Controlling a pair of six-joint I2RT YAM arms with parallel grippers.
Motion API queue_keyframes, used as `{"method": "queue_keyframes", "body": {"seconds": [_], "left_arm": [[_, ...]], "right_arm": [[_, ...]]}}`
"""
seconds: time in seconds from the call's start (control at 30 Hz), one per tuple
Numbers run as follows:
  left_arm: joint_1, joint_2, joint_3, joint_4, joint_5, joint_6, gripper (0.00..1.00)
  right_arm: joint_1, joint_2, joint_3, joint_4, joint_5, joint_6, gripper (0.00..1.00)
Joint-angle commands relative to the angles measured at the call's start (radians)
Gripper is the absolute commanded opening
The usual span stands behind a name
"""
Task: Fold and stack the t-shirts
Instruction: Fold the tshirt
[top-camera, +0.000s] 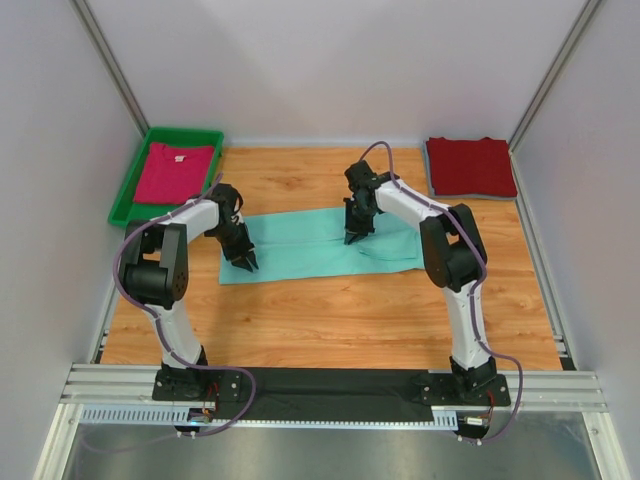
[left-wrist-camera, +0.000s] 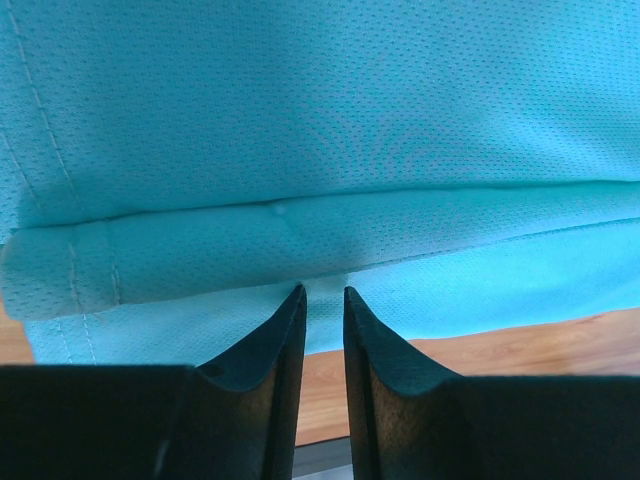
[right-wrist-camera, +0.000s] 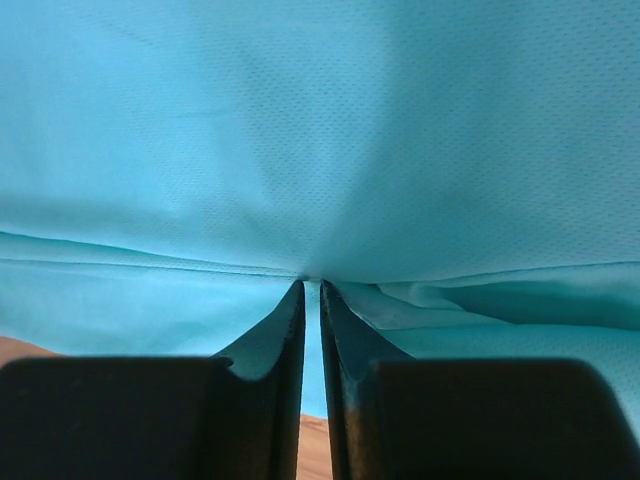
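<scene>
Left gripper (left-wrist-camera: 323, 292): jaws almost together with no cloth between them. The tips are over the mint-teal shirt (top-camera: 310, 245) near its near-left corner, just under a rolled double edge with a stitched hem. Bare wood of the tabletop (top-camera: 330, 320) shows right below the tips.

Right gripper (right-wrist-camera: 311, 284): jaws slightly apart and opening over the same shirt. The cloth puckers near the tips and loose folds bunch to one side. From above, this gripper sits further right along the strip, towards its far edge.

The mint-teal shirt lies as a long narrow strip across the middle of the tabletop, running left to right. It is already folded lengthwise but not yet down to stack size. The dark red shirt (top-camera: 470, 166) is folded at the far-right corner. The magenta-pink shirt (top-camera: 176, 172) sits in the green tray (top-camera: 128, 195) at the far-left corner.

Step in hand, my read: the strip's right end is still being straightened out, and neither gripper holds the strip yet.

To do it well:
- Once the cloth is pinched, raise both grippers together and level so all pinched layers come up and the rolled edge doesn't spill open.
- Hold light tension between the two pinches.
- Carry the cloth over, lay edge on edge, and release only once it is flat.

Risks: a shallow left pinch could slip, and the bunching at the right gripper may leave a crease.
</scene>
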Motion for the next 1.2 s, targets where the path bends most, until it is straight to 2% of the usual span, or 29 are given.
{"method": "queue_keyframes", "body": {"seconds": [0.0, 0.23, 0.3, 0.37, 0.4, 0.5, 0.6, 0.73, 0.77, 0.87, 0.9, 0.97, 1.07, 1.17], "left_arm": [[0.004, -0.001, -0.01, -0.002, -0.011, 0.023, 0.28], [0.004, -0.019, -0.02, -0.013, -0.013, 0.032, 0.28], [0.003, -0.037, -0.027, -0.019, -0.022, 0.04, 0.28], [0.003, -0.085, -0.032, -0.029, -0.036, 0.044, 0.29], [0.003, -0.118, -0.035, -0.028, -0.042, 0.047, 0.29], [0.003, -0.166, -0.029, -0.034, -0.056, 0.051, 0.31], [0.003, -0.169, -0.009, -0.027, -0.056, 0.048, 0.31], [0.003, -0.097, 0.019, -0.026, -0.033, 0.038, 0.3], [0.003, -0.088, 0.013, -0.016, -0.03, 0.032, 0.3], [0.003, -0.057, 0.0, -0.003, -0.057, 0.031, 0.28], [0.003, -0.05, -0.003, -0.003, -0.069, 0.035, 0.27], [0.003, -0.048, -0.004, -0.003, -0.088, 0.044, 0.27], [0.003, -0.045, 0.003, -0.01, -0.095, 0.06, 0.27], [0.003, -0.031, 0.008, -0.017, -0.1, 0.064, 0.27]], "right_arm": [[-0.008, 0.038, 0.037, -0.011, 0.04, -0.029, 0.13], [-0.019, 0.064, 0.055, -0.02, 0.04, -0.06, 0.14], [-0.02, 0.035, 0.043, -0.035, 0.032, -0.061, 0.17], [-0.022, -0.042, 0.014, -0.049, 0.031, -0.06, 0.22], [-0.026, -0.069, 0.005, -0.058, 0.037, -0.052, 0.32], [-0.061, -0.175, -0.043, -0.098, 0.069, -0.02, 0.43], [-0.112, -0.287, -0.115, -0.095, 0.055, 0.005, 0.44], [-0.244, -0.399, -0.28, -0.058, 0.052, 0.012, 0.43], [-0.269, -0.414, -0.307, -0.052, 0.051, 0.012, 0.43], [-0.355, -0.45, -0.4, -0.025, 0.035, 0.006, 0.32], [-0.388, -0.462, -0.422, -0.009, 0.026, 0.003, 0.21], [-0.407, -0.467, -0.477, 0.038, 0.012, -0.006, 0.1], [-0.421, -0.441, -0.502, 0.081, 0.012, -0.012, 0.03], [-0.431, -0.378, -0.508, 0.104, 0.02, 0.0, 0.01]]}}
